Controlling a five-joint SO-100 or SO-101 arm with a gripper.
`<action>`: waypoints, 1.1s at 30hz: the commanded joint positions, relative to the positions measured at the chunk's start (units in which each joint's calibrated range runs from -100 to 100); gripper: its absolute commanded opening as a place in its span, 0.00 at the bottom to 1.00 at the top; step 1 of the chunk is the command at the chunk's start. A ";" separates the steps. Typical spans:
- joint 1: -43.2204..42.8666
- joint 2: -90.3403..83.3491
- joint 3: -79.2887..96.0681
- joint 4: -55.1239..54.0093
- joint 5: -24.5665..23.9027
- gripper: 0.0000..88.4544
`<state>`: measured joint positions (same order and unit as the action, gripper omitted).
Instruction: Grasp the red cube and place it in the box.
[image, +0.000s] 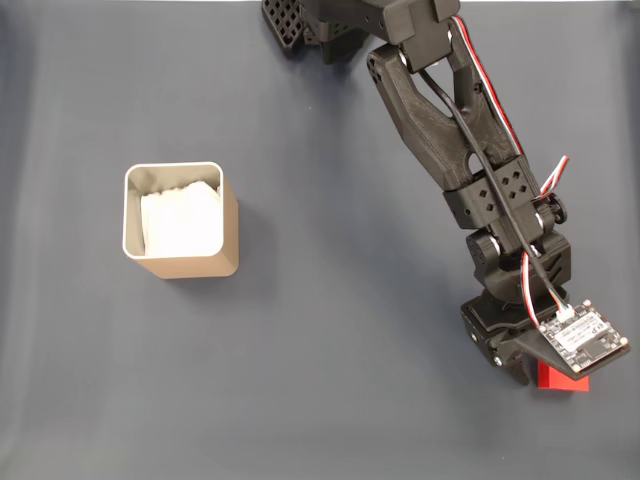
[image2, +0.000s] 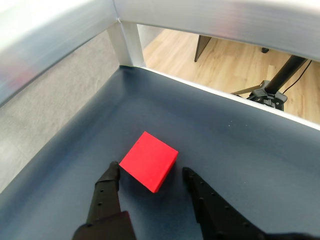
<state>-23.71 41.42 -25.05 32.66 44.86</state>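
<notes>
- Both fingers of the gripper (image2: 150, 172) stand apart in the wrist view, one on each side of the red cube (image2: 149, 160), and they do not hold it.
- The left finger (image2: 107, 192) in that view has its tip just beside the lower left corner of the cube; I cannot tell if it touches. The right finger (image2: 205, 200) is a little apart from the cube's right side.
- The cube lies flat on the dark blue table mat (image2: 240, 150), turned so that one corner points toward the camera, and it sits slightly beyond the fingertips.
- In the fixed view the black arm (image: 445, 130) reaches from the top edge down to the lower right part of the table, and the gripper (image: 540, 378) is low over the mat there.
- A small circuit board (image: 580, 340) on the wrist, with red, white and black wires going to it, covers most of the cube (image: 565, 382); only a red strip shows under the board.
- The box (image: 180, 222) stands upright on the left half of the mat (image: 330, 350) in the fixed view, well apart from the arm and the cube. It is tan with a pale rim, and white material lies inside it.
- Behind the mat, the wrist view shows a silver metal frame (image2: 127, 42), a wooden floor (image2: 225, 60) and the black foot of a stand (image2: 272, 92).
</notes>
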 joint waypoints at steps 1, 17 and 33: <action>0.11 -0.18 -2.85 -0.85 0.29 0.37; 0.32 1.90 -8.32 -0.77 -1.37 0.33; 0.60 -0.79 -7.32 1.36 -2.00 0.23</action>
<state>-23.71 44.45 -30.15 33.31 43.25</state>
